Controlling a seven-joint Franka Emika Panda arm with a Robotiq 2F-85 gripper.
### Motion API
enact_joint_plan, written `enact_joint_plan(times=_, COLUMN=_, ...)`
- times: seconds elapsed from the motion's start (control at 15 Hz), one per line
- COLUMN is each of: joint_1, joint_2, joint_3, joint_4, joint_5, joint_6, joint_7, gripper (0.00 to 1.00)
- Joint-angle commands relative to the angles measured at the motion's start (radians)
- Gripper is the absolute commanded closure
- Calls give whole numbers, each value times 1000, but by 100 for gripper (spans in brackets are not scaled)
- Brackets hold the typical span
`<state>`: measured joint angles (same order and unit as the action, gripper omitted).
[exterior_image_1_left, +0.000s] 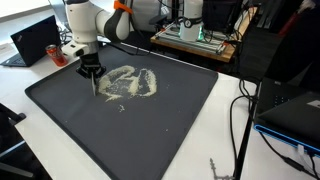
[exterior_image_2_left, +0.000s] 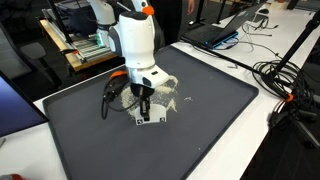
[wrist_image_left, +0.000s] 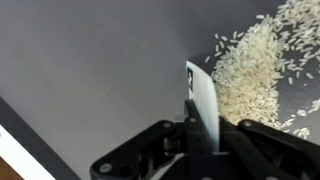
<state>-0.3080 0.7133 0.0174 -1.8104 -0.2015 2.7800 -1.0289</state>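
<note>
My gripper is shut on a thin white card that stands upright between the fingers. The card's lower edge is at or just above the dark grey mat. A loose spread of white rice grains lies just beside the card. In both exterior views the gripper points straight down over the mat, at the edge of the rice patch. The card also shows in an exterior view.
The mat lies on a white table. A laptop sits near the robot base and another at a far edge. Black cables run beside the mat. An electronics rack stands behind.
</note>
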Motion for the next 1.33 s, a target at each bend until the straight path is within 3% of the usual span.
enact_joint_plan(times=0.0, joint_1=4, joint_2=-72, joint_3=-10, joint_4=-140, joint_5=-19, joint_6=37, joint_7=0, gripper=99)
enact_joint_plan(times=0.8, joint_1=177, joint_2=-217, joint_3=-128, joint_4=-371, joint_5=-157, joint_6=27, joint_7=126, gripper=99)
enact_joint_plan(times=1.27, joint_1=191, joint_2=-303, joint_3=-104, joint_4=-496, joint_5=-168, joint_6=8, joint_7=139, gripper=99)
